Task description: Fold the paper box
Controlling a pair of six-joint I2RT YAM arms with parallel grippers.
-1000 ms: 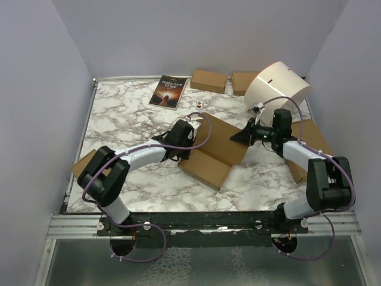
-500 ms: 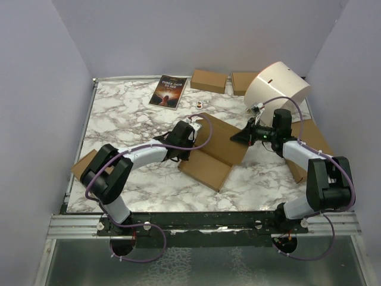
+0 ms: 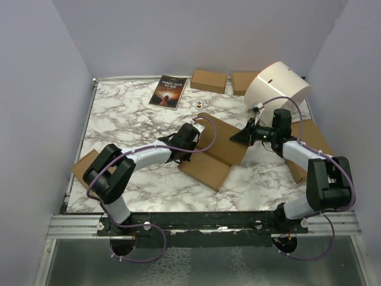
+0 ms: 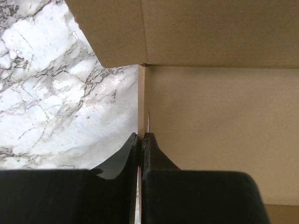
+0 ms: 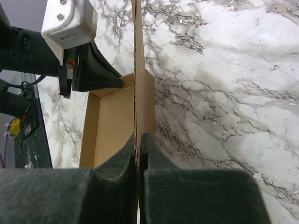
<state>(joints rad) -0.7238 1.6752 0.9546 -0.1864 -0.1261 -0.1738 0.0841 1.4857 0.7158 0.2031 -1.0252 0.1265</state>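
The paper box (image 3: 217,152) is a brown cardboard sheet lying partly folded in the middle of the marble table, with flaps standing up. My left gripper (image 3: 194,140) is at its left side, shut on the thin upright edge of a side flap (image 4: 140,136); the box's inner panel (image 4: 219,116) fills the right of that view. My right gripper (image 3: 241,136) is at the box's right side, shut on another upright cardboard wall (image 5: 138,136). The box's floor (image 5: 114,126) shows left of that wall, with the left gripper's fingers (image 5: 100,74) beyond it.
A dark book (image 3: 168,91) and two small brown boxes (image 3: 208,81) (image 3: 244,82) lie along the back edge. A white cylinder (image 3: 278,89) stands at the back right. A larger flat brown box (image 3: 309,146) lies under the right arm. Another brown piece (image 3: 83,165) sits at the left edge.
My left gripper has stayed at the box's left side and closed on the upright flap. The right gripper has held still on its wall.
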